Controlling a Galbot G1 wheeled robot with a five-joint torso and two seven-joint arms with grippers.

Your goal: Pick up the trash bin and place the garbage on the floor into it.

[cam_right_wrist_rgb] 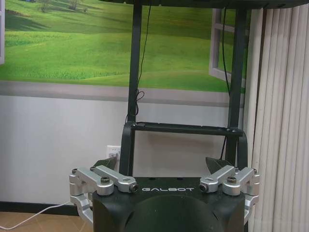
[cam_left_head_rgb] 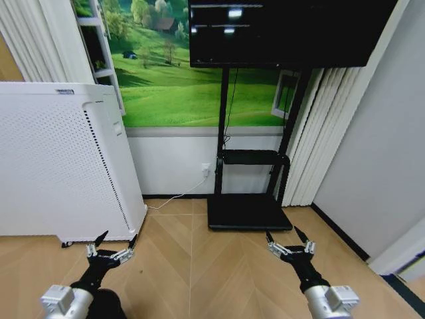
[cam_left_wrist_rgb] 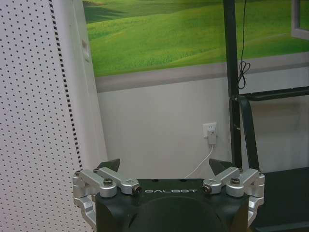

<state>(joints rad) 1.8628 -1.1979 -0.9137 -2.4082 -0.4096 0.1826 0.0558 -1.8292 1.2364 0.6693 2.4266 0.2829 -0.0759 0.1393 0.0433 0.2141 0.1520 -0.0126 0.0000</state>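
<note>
1. Room corner: herringbone wood floor (cam_left_head_rgb: 199, 266), white wall with a green meadow mural (cam_left_head_rgb: 179, 80), tall white perforated appliance (cam_left_head_rgb: 60, 166) on the left, black TV stand (cam_left_head_rgb: 249, 212) with its flat base ahead, vertical blinds (cam_left_head_rgb: 319, 133) to the right.
2. Left gripper (cam_left_head_rgb: 110, 247) held level, well above the floor, just beside the appliance's front corner — fingers spread wide, nothing between them. Same spread in the left wrist view (cam_left_wrist_rgb: 166, 169), facing the wall socket (cam_left_wrist_rgb: 211, 133) and a white cable.
3. Right gripper (cam_left_head_rgb: 290, 244) held level, well above the bare floor near the stand base's right front corner — also spread, empty. Right wrist view (cam_right_wrist_rgb: 164, 166) looks straight at the stand's shelf bar (cam_right_wrist_rgb: 183, 128).
4. Trash bin and garbage: can't be located from here; the stretch of floor between and ahead of the grippers is bare wood. No relation to either gripper can be given beyond "not within reach of what is seen".
5. Handling, judged from the task alone: small bin likely light and stiff — rim the sensible place to pinch, one finger inside, one outside. Garbage probably light and crushable, possibly slippery; pinch across the narrowest part, gentle squeeze.
6. Risk: the flat black stand base could be mistaken for the target.
</note>
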